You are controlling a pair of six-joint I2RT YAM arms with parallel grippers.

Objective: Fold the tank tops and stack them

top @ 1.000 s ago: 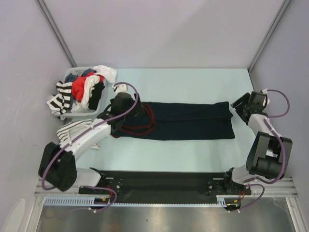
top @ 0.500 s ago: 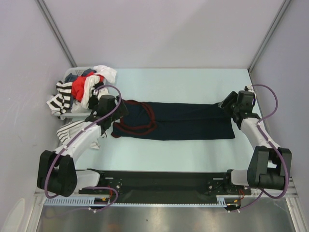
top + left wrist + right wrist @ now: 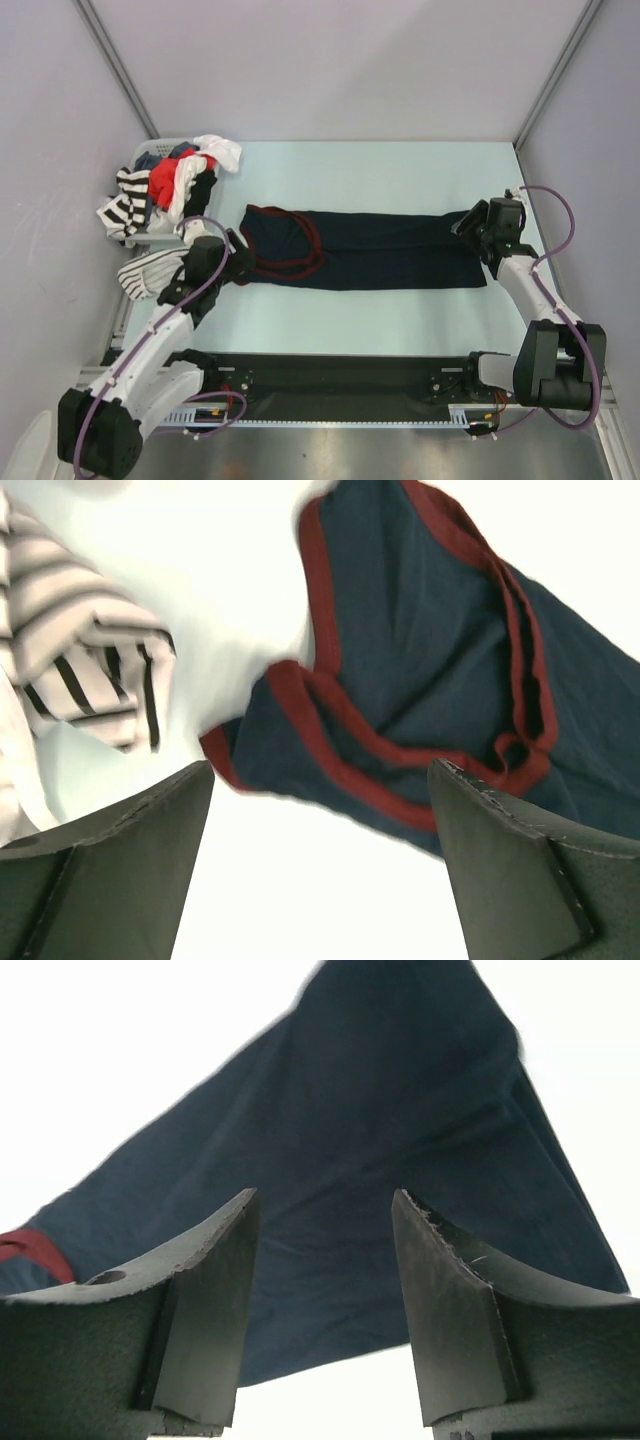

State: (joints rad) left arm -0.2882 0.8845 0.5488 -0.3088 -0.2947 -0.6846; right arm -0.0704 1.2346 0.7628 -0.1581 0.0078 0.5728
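1. Risking a skewed fold of the dark navy jersey tank top with maroon trim (image 3: pixel 370 248), stretched left to right mid-table, by pinching one layer.
2. Snagging the white dark-striped cloth tank top (image 3: pixel 150 270) beside its left end too.
3. Finding left gripper (image 3: pixel 320 775) spread wide by the maroon straps, right gripper (image 3: pixel 325 1200) parted over the hem, both empty.
4. Working on pale mint tabletop (image 3: pixel 400 175), grey walls, heaped laundry basket (image 3: pixel 148 150) far left.

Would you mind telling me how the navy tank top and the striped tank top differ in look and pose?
The navy tank top is plain dark with maroon trim; the striped tank top is white with thin dark stripes. The navy tank top lies stretched in a long band across the table; the striped tank top is a small bundle at its left edge. Both rest on the table.
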